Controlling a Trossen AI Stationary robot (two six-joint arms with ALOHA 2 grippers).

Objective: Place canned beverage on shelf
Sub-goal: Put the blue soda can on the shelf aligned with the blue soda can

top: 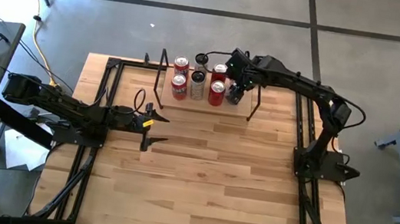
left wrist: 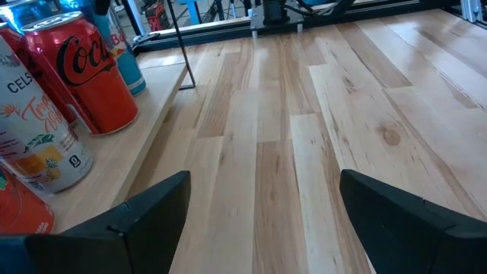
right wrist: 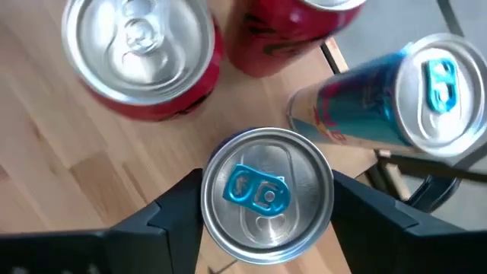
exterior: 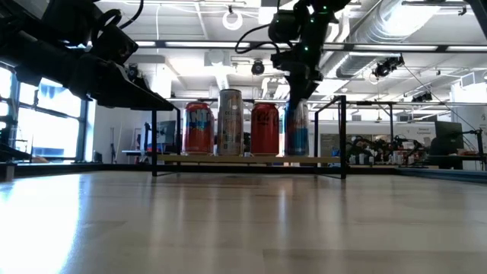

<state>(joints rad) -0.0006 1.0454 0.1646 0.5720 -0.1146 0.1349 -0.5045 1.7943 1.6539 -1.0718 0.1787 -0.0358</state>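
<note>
The shelf [top: 202,105] is a light-wood board with black wire ends, standing at the table's far side. Several cans stand on it: red ones [top: 178,86], a pale one [top: 197,87], and at its right end a blue can with a blue tab [right wrist: 266,194]. My right gripper [right wrist: 266,199] reaches steeply down over this can [exterior: 297,131], part open around it. A second blue-tabbed can [right wrist: 396,99] stands just beside it. My left gripper [top: 153,125] waits open, low over the table in front of the shelf's left end, with nothing between its fingers [left wrist: 152,221]. My right gripper has the blue can between its two fingers [right wrist: 171,217], on opposite sides of its upper wall just below the rim [right wrist: 209,209]. The fingers come from above, pointing steeply down. The can stands upright with its base on the shelf board [exterior: 243,158].
Two red cans [right wrist: 141,53] stand close to the blue can on the board, and the shelf's right wire frame [top: 254,104] is just to the right of the gripper. Bare wooden table [top: 207,175] stretches toward the near edge. Black rails [top: 90,152] run along both table sides.
</note>
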